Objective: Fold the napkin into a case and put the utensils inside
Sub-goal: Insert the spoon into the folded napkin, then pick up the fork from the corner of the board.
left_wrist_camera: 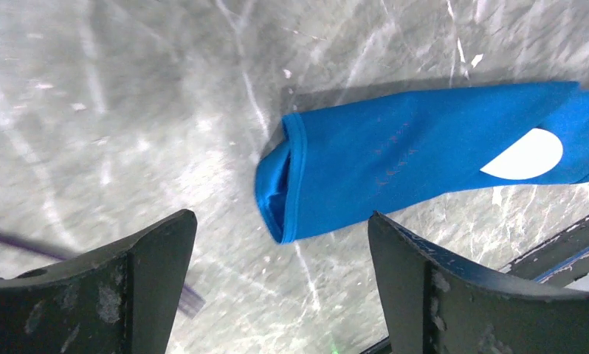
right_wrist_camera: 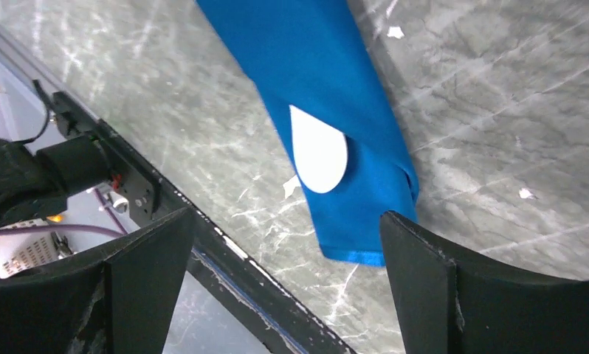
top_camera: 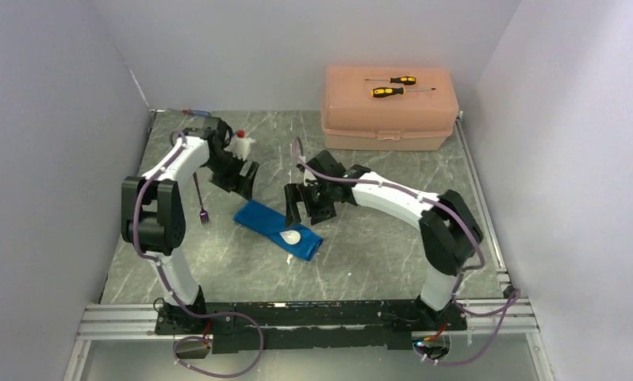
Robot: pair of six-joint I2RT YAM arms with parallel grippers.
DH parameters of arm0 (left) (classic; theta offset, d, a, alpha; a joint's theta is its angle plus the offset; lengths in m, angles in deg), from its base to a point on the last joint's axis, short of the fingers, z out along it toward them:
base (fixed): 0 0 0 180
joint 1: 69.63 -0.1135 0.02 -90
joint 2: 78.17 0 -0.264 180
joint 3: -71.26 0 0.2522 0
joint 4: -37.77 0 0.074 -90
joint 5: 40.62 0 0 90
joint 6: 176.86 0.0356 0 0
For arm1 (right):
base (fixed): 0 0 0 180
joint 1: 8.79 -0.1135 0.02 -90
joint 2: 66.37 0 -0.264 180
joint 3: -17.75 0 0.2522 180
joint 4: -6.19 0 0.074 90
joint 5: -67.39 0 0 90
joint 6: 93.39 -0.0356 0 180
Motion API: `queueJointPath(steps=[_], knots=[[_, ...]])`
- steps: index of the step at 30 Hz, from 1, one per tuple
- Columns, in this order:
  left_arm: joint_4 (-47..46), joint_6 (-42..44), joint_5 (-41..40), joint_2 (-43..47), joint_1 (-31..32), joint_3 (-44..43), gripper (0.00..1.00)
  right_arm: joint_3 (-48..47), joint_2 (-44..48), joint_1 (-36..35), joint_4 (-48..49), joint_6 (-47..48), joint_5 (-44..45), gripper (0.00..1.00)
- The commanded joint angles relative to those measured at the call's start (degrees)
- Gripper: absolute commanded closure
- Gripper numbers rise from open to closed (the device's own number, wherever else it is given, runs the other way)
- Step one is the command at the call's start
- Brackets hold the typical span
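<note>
we see the blue napkin folded into a slim case point(top_camera: 275, 226) lying diagonally on the counter point(top_camera: 377, 246), between the two arms. the white spoon point(top_camera: 290, 236) rests at the case's nearer, right-hand end, with only its bowl showing against the cloth. the purple fork point(top_camera: 200, 198) lies bare on the counter, left of the case and apart from it, beside the left arm.

the left gripper point(top_camera: 244, 182) stands wide open and holds nothing; it sits by the case's far left end, and in its wrist view that end of the cloth point(left_wrist_camera: 395, 155) appears between its fingers point(left_wrist_camera: 151, 280). the right gripper point(top_camera: 304, 208) is also spread open and empty, just beyond the spoon end; its wrist view shows the spoon bowl point(right_wrist_camera: 319, 151) between its fingers point(right_wrist_camera: 432, 287).
</note>
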State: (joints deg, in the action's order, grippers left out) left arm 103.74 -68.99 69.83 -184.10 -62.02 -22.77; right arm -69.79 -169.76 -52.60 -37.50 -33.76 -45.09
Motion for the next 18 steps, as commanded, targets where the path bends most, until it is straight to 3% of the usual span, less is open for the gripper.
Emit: queueJointPath(steps=[1,11,18], knots=[[9.04,3.00,-1.25,5.79,-2.77,-7.24,0.07,1.26,6.96,-0.67,0.26,1.22,3.63,0.00],[9.68,4.73,-3.44,0.31,-18.45,-5.75,0.12,-0.93,11.69,-5.33,-1.60,5.24,16.31,0.00],[8.23,4.41,-4.21,-1.21,-20.99,-5.84,0.12,-10.43,6.34,-9.13,-4.30,6.54,21.25,0.00]])
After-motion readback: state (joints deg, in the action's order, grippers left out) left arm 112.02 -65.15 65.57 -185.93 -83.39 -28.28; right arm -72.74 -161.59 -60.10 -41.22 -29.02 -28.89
